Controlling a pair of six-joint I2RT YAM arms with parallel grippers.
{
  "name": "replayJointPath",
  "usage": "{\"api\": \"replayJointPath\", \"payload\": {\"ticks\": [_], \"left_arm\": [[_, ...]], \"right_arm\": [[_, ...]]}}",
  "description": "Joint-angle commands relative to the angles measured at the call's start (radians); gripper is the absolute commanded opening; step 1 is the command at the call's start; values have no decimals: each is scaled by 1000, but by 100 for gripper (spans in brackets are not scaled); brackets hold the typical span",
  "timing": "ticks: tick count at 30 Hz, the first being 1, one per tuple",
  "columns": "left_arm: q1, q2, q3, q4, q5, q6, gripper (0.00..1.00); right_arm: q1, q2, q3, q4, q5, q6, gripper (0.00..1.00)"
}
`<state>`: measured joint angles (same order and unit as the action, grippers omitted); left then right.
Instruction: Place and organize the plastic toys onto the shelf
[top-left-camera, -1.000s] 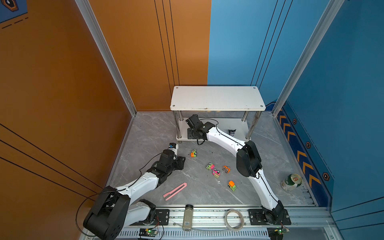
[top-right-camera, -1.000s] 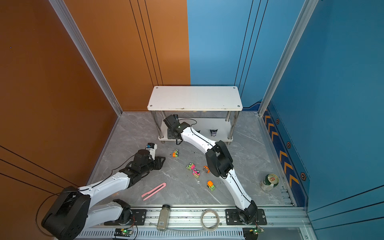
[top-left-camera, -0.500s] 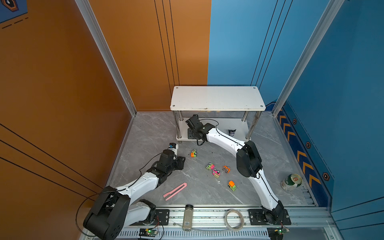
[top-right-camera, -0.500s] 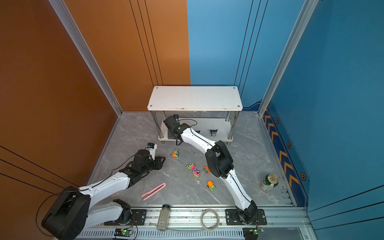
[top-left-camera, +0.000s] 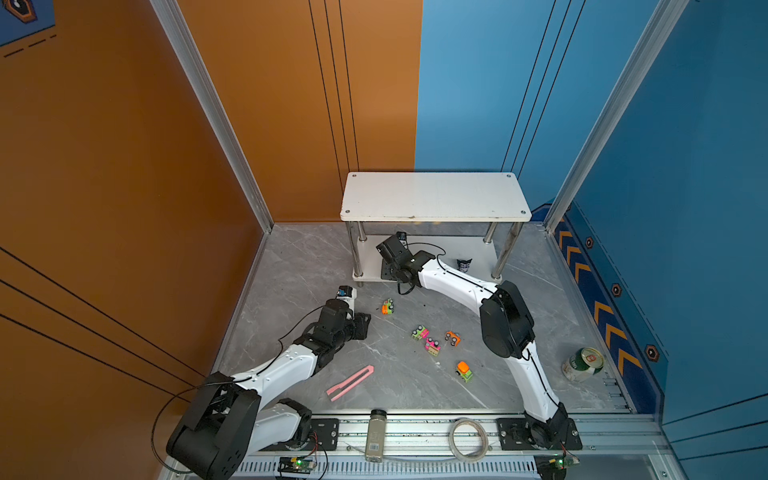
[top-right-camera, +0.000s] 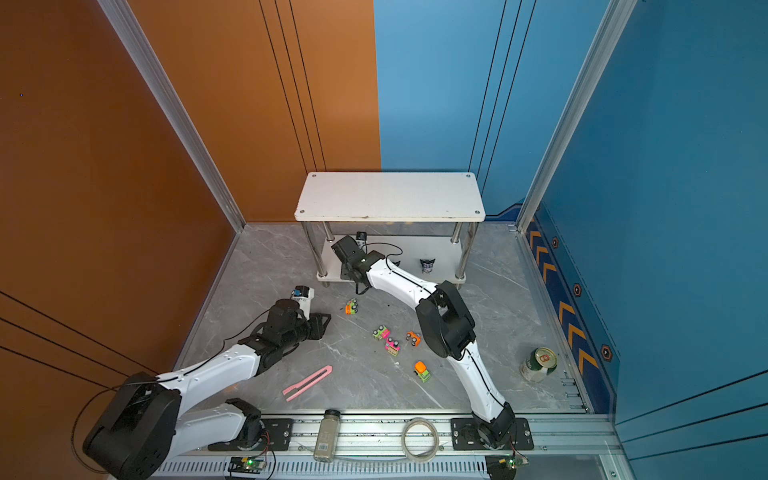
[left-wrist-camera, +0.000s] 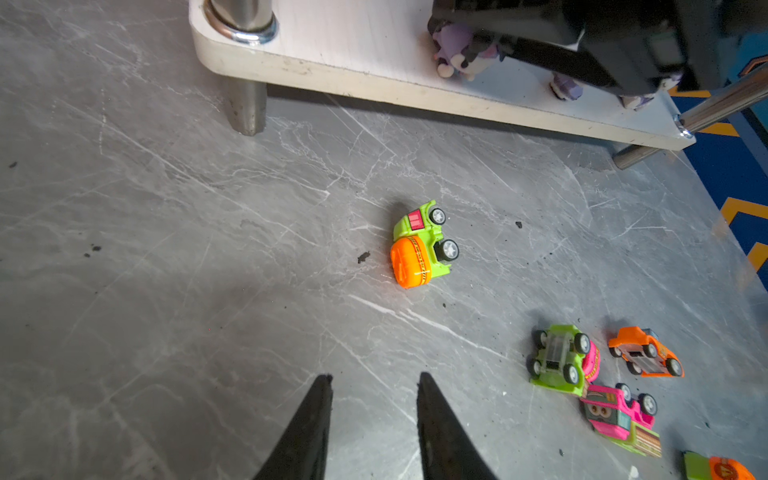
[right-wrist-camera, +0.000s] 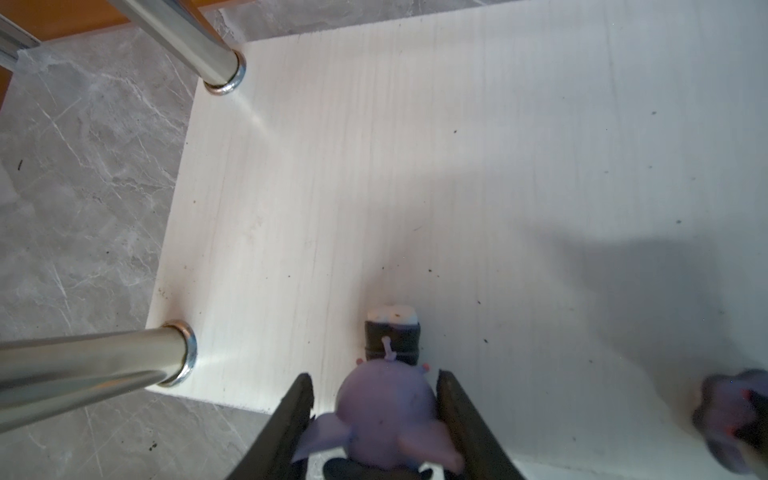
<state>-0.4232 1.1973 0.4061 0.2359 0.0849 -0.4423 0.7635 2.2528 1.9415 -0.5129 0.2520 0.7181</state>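
Comparing with 1 second before, only the left arm had kept the same pose; the right arm had shifted a little to the right and turned slightly, and its gripper's jaws had drawn slightly closer. They flanked the head of the purple figurine (right-wrist-camera: 388, 411), 1 finger against its head and the other against its ear. It seemed pinched, though blur left the contact unsure. That figurine sat at the front edge of the lower tier (right-wrist-camera: 415, 166) of the shelf (top-left-camera: 434, 195), near a chrome leg (right-wrist-camera: 83, 365). A second figurine (top-left-camera: 464, 264) stood farther right on that tier, and a blurred third figurine (right-wrist-camera: 731, 419) lay between them.

The left gripper (left-wrist-camera: 374, 378) hovered low over the floor, fingers spread and empty, pointed toward the green-and-orange car (left-wrist-camera: 422, 245), which lay on its side ahead, well apart.

On the grey marbled floor (top-left-camera: 299, 274) a green-pink car (top-left-camera: 420, 332), a pink car (top-left-camera: 432, 345) and an orange car (top-left-camera: 452, 338) clustered, with an orange-topped car (top-left-camera: 464, 371) nearer the rail. A pink strip (top-left-camera: 351, 382) and a can (top-left-camera: 582, 364) also lay there. Orange and blue walls enclosed the cell.
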Motion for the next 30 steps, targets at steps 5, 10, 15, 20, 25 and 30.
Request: {"api": "replayJointPath", "payload": {"ticks": [5,10,15,20,25,30], "left_arm": [[12,-23,1,1,19,14,36],[15,-32,-6,-1,14,17,37],[17,-31,-6,0,15,16,37],[18,-32,-7,0,16,16,37],[20,-28,-7,2,16,13,37],[20,-24,-3,2,18,10,37]], "right_arm": [[-6,-22,-21,20,57,99,32],[-7,-11,-9,28,58,102,32],[-12,13,20,14,38,89,32],[-15,25,23,13,24,70,35],[-22,28,21,1,22,64,38],[-24,28,20,-1,16,65,53]]}}
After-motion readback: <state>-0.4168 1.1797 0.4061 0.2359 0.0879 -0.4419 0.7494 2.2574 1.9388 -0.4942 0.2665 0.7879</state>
